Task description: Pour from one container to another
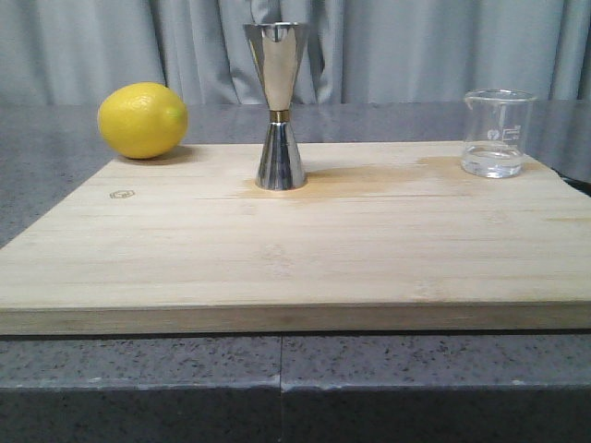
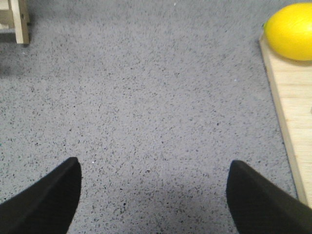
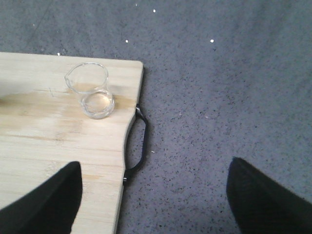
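A small clear glass beaker (image 1: 497, 132) holding a little clear liquid stands upright at the back right of the wooden board (image 1: 295, 249). The tall steel jigger (image 1: 278, 104) with a gold waist band stands upright at the board's back centre. Neither gripper shows in the front view. My right gripper (image 3: 154, 195) is open and empty, hovering over the board's right edge, with the beaker (image 3: 92, 90) some way ahead of it. Over bare grey countertop to the left of the board, my left gripper (image 2: 154, 195) is open with nothing between its fingers.
A yellow lemon (image 1: 142, 120) rests at the board's back left corner, also visible as the lemon (image 2: 290, 30) in the left wrist view. The board has a black handle (image 3: 138, 146) on its right side. A wooden piece (image 2: 14, 20) stands on the counter far left. Grey curtain behind.
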Available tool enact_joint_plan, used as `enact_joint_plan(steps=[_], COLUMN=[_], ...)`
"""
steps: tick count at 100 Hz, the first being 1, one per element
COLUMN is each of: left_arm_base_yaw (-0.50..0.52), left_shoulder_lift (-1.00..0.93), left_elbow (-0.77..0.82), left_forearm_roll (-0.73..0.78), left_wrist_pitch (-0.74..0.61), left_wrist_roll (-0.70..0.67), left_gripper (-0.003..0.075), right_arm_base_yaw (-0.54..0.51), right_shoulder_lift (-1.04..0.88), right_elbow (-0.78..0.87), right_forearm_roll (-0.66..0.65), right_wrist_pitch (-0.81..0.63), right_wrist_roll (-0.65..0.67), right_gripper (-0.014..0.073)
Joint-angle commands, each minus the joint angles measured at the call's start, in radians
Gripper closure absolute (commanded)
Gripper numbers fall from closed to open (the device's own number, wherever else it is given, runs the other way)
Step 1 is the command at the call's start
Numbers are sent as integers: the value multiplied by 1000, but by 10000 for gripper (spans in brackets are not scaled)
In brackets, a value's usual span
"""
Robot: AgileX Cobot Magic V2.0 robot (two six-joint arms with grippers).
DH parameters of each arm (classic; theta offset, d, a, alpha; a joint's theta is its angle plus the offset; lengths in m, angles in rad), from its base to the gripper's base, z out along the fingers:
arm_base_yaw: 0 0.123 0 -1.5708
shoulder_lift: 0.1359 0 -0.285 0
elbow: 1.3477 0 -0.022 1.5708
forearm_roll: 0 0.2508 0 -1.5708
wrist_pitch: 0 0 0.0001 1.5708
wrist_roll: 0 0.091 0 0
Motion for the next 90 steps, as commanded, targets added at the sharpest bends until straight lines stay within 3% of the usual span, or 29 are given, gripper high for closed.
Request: enact_joint_plan(steps=[1,31,40,64,78,90], left_arm_base_yaw=[4,4,4,4,4,4], left_shoulder_lift=[-38,-50,-50,-50,-50,-50], left_elbow=[-14,-14,-14,-14,-14,-14], left_forearm_roll=[-32,-55,-55,-55,-55,-55], left_wrist_pitch=[-87,-117,-119,-121,-121,-121], left_wrist_roll=[-13,-13,-13,-13,-13,-13], left_gripper=[155,157,192,450,598,704], right_arm_base_yaw=[-6,-6,-6,-6,-6,-6], right_shoulder_lift=[-56,-118,-118,-118,-118,-118], right_elbow=[-10,-3,-4,-4,-4,-4], right_forearm_roll=[-3,-13,-13,-13,-13,-13], right_wrist_pitch=[-88,-92,-90,-89,-89,-89], right_wrist_roll=[-12,-12,-12,-12,-12,-12], right_gripper=[42,48,126,480,604,654])
